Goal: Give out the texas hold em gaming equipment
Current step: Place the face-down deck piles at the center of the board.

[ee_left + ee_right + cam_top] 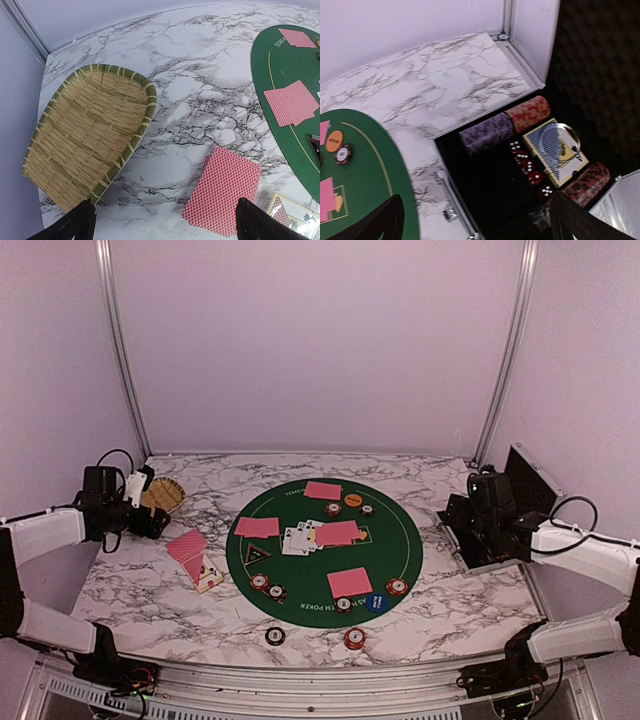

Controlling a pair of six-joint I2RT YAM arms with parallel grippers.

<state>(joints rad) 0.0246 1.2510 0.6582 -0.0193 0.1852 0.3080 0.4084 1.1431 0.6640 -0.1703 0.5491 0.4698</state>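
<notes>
Left fingers (75, 227) stand wide and empty above the red-backed card stack (224, 197), which lies flat on the bench (200, 75) near the basket (90, 145). Right fingers (385, 220), equally wide and empty, hover over the open case (485, 185) holding chip rolls (530, 112). Cards are thin, light and slick, so pinch a long edge. Rolls probably come apart, so clamp the ends.

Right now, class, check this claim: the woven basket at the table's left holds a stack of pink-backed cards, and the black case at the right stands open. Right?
Not quite. The woven basket holds no cards: the left wrist view shows the pink-backed stack lying on the marble table beside it, not touching. The black case at the right does stand open.
</notes>
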